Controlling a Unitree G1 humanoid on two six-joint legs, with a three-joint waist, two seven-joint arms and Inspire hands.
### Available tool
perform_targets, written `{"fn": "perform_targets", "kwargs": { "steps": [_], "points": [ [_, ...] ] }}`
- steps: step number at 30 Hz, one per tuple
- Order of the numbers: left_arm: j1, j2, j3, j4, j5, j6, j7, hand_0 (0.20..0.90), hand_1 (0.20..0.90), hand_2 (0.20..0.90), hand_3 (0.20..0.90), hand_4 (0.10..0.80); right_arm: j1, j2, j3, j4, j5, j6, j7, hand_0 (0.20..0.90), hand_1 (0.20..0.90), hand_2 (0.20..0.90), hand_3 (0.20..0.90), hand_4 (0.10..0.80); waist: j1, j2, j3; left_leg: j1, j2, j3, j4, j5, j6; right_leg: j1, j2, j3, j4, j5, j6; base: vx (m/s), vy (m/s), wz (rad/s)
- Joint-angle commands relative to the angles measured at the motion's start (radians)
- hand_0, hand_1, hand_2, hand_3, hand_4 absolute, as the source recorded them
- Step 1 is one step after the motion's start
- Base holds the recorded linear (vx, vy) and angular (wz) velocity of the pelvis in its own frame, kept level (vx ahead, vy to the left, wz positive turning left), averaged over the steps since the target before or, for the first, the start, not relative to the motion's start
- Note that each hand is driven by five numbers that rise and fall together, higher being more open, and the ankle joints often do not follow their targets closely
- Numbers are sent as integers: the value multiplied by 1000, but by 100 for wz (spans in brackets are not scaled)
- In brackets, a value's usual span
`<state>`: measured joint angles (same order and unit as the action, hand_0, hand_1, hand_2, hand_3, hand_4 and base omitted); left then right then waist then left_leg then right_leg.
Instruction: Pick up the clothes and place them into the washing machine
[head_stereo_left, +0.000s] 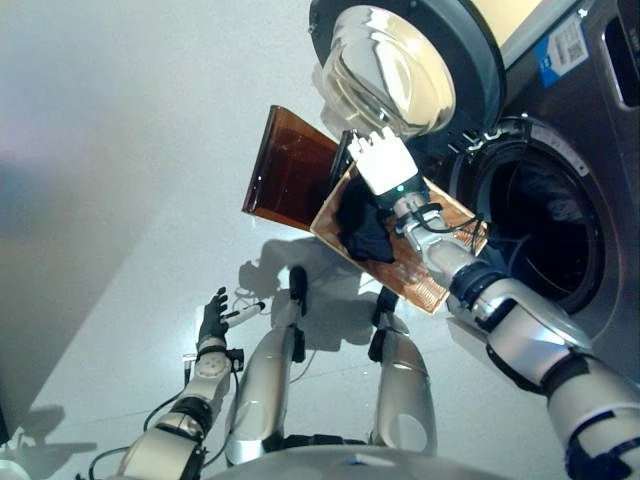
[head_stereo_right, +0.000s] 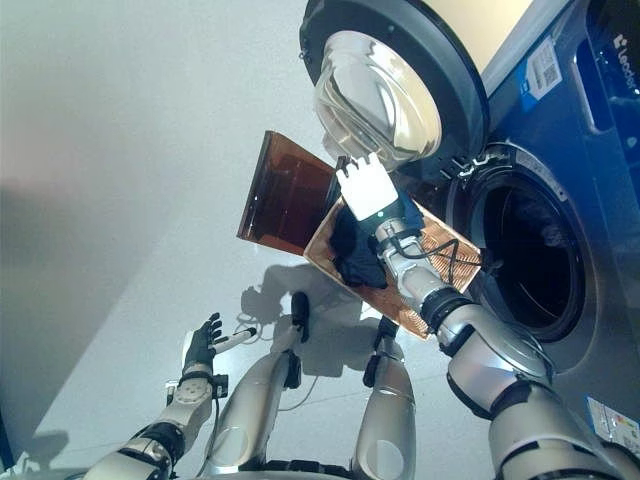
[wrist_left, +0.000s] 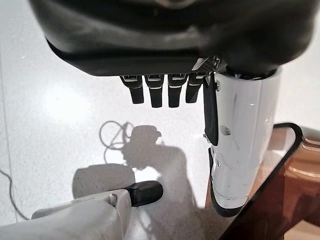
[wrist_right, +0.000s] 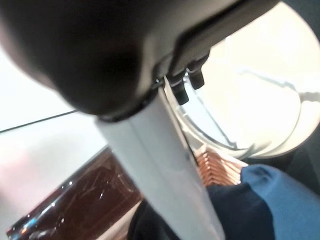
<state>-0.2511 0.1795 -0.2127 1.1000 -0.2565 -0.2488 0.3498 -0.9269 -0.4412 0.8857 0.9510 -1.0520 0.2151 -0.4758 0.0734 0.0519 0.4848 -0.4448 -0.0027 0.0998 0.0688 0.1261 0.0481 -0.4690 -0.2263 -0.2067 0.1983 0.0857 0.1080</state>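
Risk: the dark garment (head_stereo_left: 362, 228) lies loose in a brown basket (head_stereo_left: 400, 262), not yet gripped; a shallow reach could let it slip out of the fingers and drop to the floor (head_stereo_left: 140, 150), or catch on the basket's rim short of the drum. The open door (head_stereo_left: 400, 60) hangs just beyond the hand and could be struck on the lift.

Item: one garment, dark navy to black, crumpled in a low heap at the basket's left end, beside the washing machine (head_stereo_left: 560, 200).

Right hand (head_stereo_left: 383, 160): above the garment, fingers straight and apart, clamped on nothing.

Left hand (head_stereo_left: 213, 318): low at near left over the floor, fingers relaxed and apart, empty.

A brown lid (head_stereo_left: 290, 165) stands left of the basket.
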Motion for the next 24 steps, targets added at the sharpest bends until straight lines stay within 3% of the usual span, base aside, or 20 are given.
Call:
{"fn": "perform_targets", "kwargs": {
  "steps": [1,24],
  "points": [
    [-12,60,11,-1,-48,-42,33,900,900,900,900,800,-137,-10,24,5,-9,-3,-10,900,900,900,900,800,41,-15,5,-32,5,32,26,-10,-95,-23,11,16,40,-19,-26,-12,6,7],
    [-14,64,-14,-103,-102,-60,27,900,900,900,900,800,-148,4,-24,235,152,-10,1,900,900,900,900,800,50,2,35,-104,-2,14,10,22,-97,-103,10,1,60,-8,-29,-8,3,3]
  ]
}}
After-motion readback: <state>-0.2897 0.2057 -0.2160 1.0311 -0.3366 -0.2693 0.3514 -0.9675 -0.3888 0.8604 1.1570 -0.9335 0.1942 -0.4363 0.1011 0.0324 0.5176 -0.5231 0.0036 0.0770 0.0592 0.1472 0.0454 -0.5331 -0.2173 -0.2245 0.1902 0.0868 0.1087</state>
